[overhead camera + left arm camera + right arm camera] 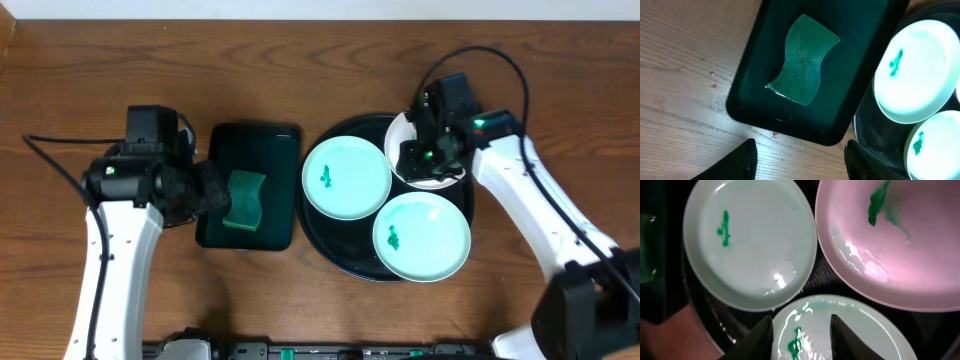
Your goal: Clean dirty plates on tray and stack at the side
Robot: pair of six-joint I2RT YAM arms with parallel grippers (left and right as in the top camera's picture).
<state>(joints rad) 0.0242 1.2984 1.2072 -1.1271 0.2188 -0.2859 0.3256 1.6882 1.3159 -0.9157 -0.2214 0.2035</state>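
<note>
The task is judged to be at its very start. All 3 plates are found on the black tray (pixel 335 235), right of centre in the overhead view: the left mint plate (pixel 346 178), the lower mint plate (pixel 421 236), and the white plate (pixel 398 145) at the tray's upper right, partly covered by the right arm. In the right wrist view a green smear is seen on each of the 3. No plate has been set on the worktop (pixel 560 60), so no stack is seen.

The left pincer (pixel 800 160) is held spread, with nothing between its jaws. It hangs over the near rim of the green tray (pixel 745 90), just short of the sponge (pixel 802 60), which lies flat in that tray at the upper middle of the left wrist frame.

The right pincer (pixel 802 335) is seen with its jaws partly apart, low over the plate at the bottom of the right wrist frame. No grip is shown. In the overhead view it sits above the white plate.

The step in hand is judged to be the reach: the sponge for 1 arm, a plate for the other. Next, the left pincer would need to be brought forward over the sponge, lowered and pressed onto it across its narrow waist. The right pincer would need to be set at a plate's rim, so the plate can be steadied or lifted without the neighbours being knocked, since the 3 lie nearly touching.
</note>
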